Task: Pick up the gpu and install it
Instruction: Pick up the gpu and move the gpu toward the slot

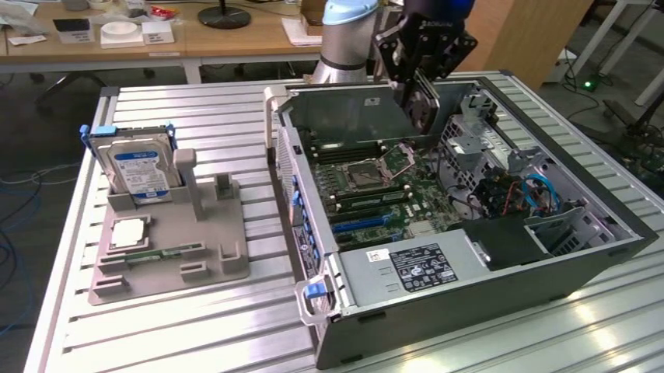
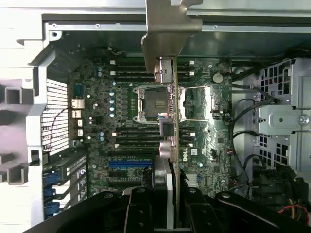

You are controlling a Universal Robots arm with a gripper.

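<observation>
– Gpu (image 1: 421, 105), where is it at this moment?

– It hangs edge-down over the open case (image 1: 581, 256), above the board (image 1: 384, 194) and apart from it. The end effector (image 1: 421, 74) is clamped on it from above. In the wrist view I see the card thin, with its bracket (image 2: 165, 29) at the far end.

– How will it handle, in your opinion?

– I think it is light and stiff, so it will not bend in the grip. But it is fragile: small parts sit on its faces, and the contact edge is easy to damage. The flat sides can also be a little slippery.

– So where is the good place to hold?

– On the upper edge, near the middle, as it seems to be held now. I would keep away from the contact edge. The bracket looks like the strongest part.
</observation>
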